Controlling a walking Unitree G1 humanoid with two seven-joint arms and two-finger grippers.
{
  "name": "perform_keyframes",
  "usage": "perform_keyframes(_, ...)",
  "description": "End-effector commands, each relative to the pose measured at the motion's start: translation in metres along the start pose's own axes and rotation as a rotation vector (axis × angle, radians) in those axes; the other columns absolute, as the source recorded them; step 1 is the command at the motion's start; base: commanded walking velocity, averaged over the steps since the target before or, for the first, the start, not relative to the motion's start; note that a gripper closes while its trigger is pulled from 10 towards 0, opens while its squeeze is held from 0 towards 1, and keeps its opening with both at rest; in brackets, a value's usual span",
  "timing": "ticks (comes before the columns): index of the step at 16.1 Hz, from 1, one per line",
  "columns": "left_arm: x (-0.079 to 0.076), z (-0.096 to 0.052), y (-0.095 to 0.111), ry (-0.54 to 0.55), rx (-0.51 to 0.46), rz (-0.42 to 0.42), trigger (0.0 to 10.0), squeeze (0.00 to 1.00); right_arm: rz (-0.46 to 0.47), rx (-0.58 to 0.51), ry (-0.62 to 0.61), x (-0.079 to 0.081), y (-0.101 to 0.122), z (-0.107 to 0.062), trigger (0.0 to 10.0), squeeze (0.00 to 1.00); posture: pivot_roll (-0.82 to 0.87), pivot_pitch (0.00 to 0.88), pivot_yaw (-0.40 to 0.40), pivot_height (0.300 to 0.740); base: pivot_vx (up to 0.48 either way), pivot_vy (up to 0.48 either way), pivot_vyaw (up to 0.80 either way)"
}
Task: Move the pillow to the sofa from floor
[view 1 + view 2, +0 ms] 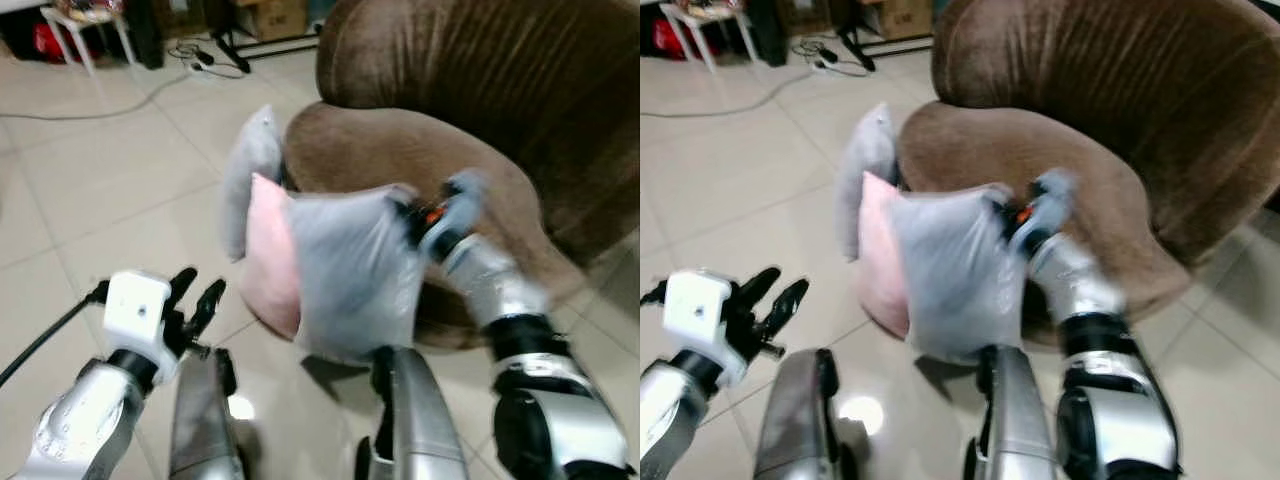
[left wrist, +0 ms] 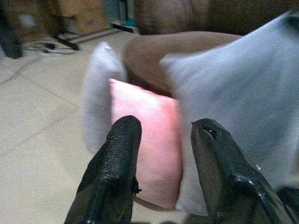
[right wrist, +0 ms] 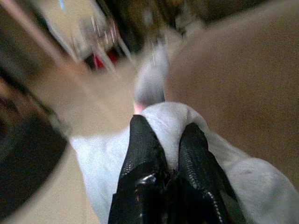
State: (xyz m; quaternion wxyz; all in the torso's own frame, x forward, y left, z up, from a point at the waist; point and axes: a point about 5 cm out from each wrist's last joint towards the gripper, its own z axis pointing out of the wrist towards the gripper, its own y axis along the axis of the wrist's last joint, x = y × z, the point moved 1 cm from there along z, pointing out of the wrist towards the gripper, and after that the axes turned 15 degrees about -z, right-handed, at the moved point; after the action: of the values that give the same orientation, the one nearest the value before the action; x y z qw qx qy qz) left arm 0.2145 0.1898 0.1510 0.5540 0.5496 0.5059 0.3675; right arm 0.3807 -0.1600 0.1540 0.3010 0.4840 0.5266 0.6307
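Transport is the step you are working through: your right hand (image 3: 169, 140) is pinching a bunched corner of the grey pillow (image 1: 352, 270), its two black fingers (image 3: 142, 140) closed tight on the fabric in the right wrist view. That pillow is hanging off the floor (image 1: 110, 190) at the centre of the left eye view, just in front of the brown sofa (image 1: 440, 150), whose seat is filling the upper right of the frame. It is not yet resting on the cushion, as far as I can judge; the blur around the right arm is making the exact contact hard to tell.

Your left hand (image 1: 196, 305) is sitting at the lower left of the frame with its fingers spread apart and holding nothing.

Two more pillows, a pink pillow (image 1: 272, 255) and a pale grey pillow (image 1: 250, 170), are leaning against the sofa front at centre left, the pink one touching the hanging pillow's edge.

Next, I judge you are needing to lift higher and reach toward the upper right until the pillow is clearing the seat's front lip, then let go over the cushion. Watch that a corner grip may let it swing or slip.
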Motion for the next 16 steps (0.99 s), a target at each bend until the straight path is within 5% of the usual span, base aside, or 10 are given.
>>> perform_keyframes(1,0.006,0.002,0.001,0.042,-0.003,0.01,10.0,0.0,-0.014,-0.236,0.008,0.001,0.065,-0.003,0.0,0.0,0.04,0.0,-0.035,0.49,0.0,0.0,0.0)
perform_keyframes(4,0.013,0.014,0.026,0.11,-0.098,0.039,10.0,0.0,0.063,-0.679,-0.142,0.004,0.194,-0.037,0.0,0.0,0.04,0.0,-0.038,0.49,0.0,0.0,0.0)
perform_keyframes(5,0.013,0.017,0.031,0.113,-0.116,0.047,10.0,0.0,0.073,-0.77,-0.158,0.005,0.218,-0.045,0.0,0.0,0.05,0.0,-0.04,0.49,0.0,0.0,0.0)
perform_keyframes(6,0.013,0.018,0.033,0.112,-0.119,0.055,10.0,0.0,0.002,-0.744,-0.151,0.011,0.22,-0.043,0.0,0.0,0.04,0.0,-0.04,0.49,0.0,0.0,0.0)
perform_keyframes(8,0.013,0.021,0.032,0.116,-0.112,0.073,10.0,0.0,-0.191,-0.548,-0.154,0.021,0.189,-0.024,0.0,0.0,0.06,0.0,-0.048,0.49,0.0,0.0,0.0)
perform_keyframes(9,0.011,0.021,0.033,0.116,-0.114,0.078,10.0,0.0,-0.3,-0.387,-0.168,0.025,0.157,-0.009,10.0,0.0,0.08,0.0,-0.056,0.49,0.0,0.0,0.0)
perform_keyframes(12,0.014,0.019,0.034,0.174,-0.111,0.091,10.0,0.0,-0.395,-0.117,-0.096,0.053,0.08,0.016,10.0,0.0,0.12,0.0,-0.075,0.49,0.0,0.0,0.0)
perform_keyframes(16,0.02,0.016,0.032,0.263,-0.117,0.113,10.0,0.0,-0.398,-0.037,-0.108,0.062,0.038,0.02,10.0,0.0,0.13,0.0,-0.096,0.515,0.0,0.0,0.0)
